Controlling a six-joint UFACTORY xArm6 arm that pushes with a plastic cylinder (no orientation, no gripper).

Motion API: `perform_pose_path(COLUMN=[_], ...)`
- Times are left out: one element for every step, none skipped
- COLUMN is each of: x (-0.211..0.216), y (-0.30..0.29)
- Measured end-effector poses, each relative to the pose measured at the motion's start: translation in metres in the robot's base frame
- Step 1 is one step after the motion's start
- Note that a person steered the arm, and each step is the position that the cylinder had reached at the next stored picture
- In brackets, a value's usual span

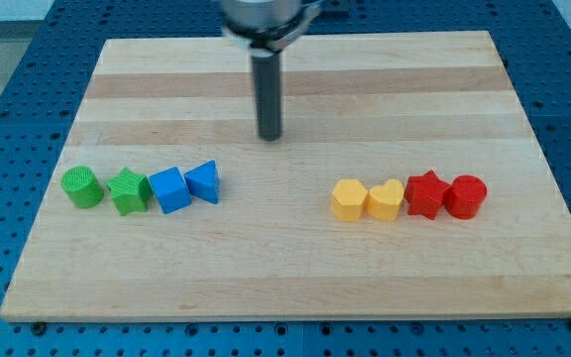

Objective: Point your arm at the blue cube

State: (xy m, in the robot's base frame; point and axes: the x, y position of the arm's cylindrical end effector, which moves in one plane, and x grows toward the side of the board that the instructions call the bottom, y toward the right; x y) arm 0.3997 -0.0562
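While my tip (269, 137) rested on the wooden board (295, 268), it stood clear of every block, in the upper middle of the view. It was a plain dark rod hanging straight down from the arm's blurred end at the view's top; it had no jaws, so it held nothing and only touched the board.

Nearest to it, down and toward the view's left, lay the blue triangular block (204, 182), well apart from my tip. Just beside that block, on its left and seemingly touching it, sat the blue cube (171, 189), which the task named. So the blue cube was lower and farther left than my tip, with bare wood between them.

Further along the same row toward the view's left came the green star (129, 191), pressed against the blue cube, and then the green cylinder (82, 186) at the row's end, close beside the star.

Down and toward the view's right, also well apart from my tip, ran a second row. The yellow hexagonal block (348, 199) was its nearest member, followed by the yellow heart (386, 200), the red star (425, 193) and the red cylinder (465, 196), each close against its neighbour.

Around the board lay the blue perforated table top (8, 89).
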Motion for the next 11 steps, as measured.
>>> perform_pose_path(x=[-0.001,-0.008,-0.009,-0.009,-0.009,-0.009,-0.009,-0.01,-0.014,-0.061,-0.07], y=[-0.003,-0.003,-0.025,-0.102,-0.182,-0.208,-0.209,-0.209,-0.209,-0.182,-0.116])
